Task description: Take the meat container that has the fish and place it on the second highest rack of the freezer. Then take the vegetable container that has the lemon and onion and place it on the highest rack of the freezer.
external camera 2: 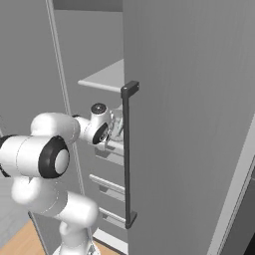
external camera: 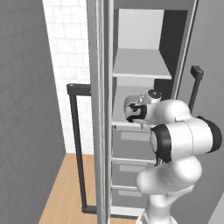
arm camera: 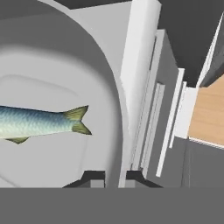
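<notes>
The two-finger tool (arm camera: pixel 115 177) is clamped on the rim of the shallow light-grey rounded meat container (arm camera: pixel 57 61), its dark fingertips (arm camera: pixel 94 177) pinching the near wall. One slim silvery-green fish (arm camera: pixel 41 122) lies along the tray floor, tail toward the gripped edge.

In both base views the white arm reaches into the tall grey freezer (external camera 2: pixel 184 124), wrist level with the second white shelf (external camera: pixel 120 116), below the highest rack (external camera: pixel 140 63). The tray appears to be at or over that second shelf; whether it rests on it cannot be told. The dark vertical bar handle (external camera 2: pixel 127 154) of the door stands just beside the wrist.

Judgement: placement of the first container is in hand; the vegetable container is not yet dealt with. To do this well, keep the tray level so the fish does not slide, carry it far enough inward that its base sits fully on the shelf, lower until supported, then part the fingers and withdraw straight back, clear of the door.
</notes>
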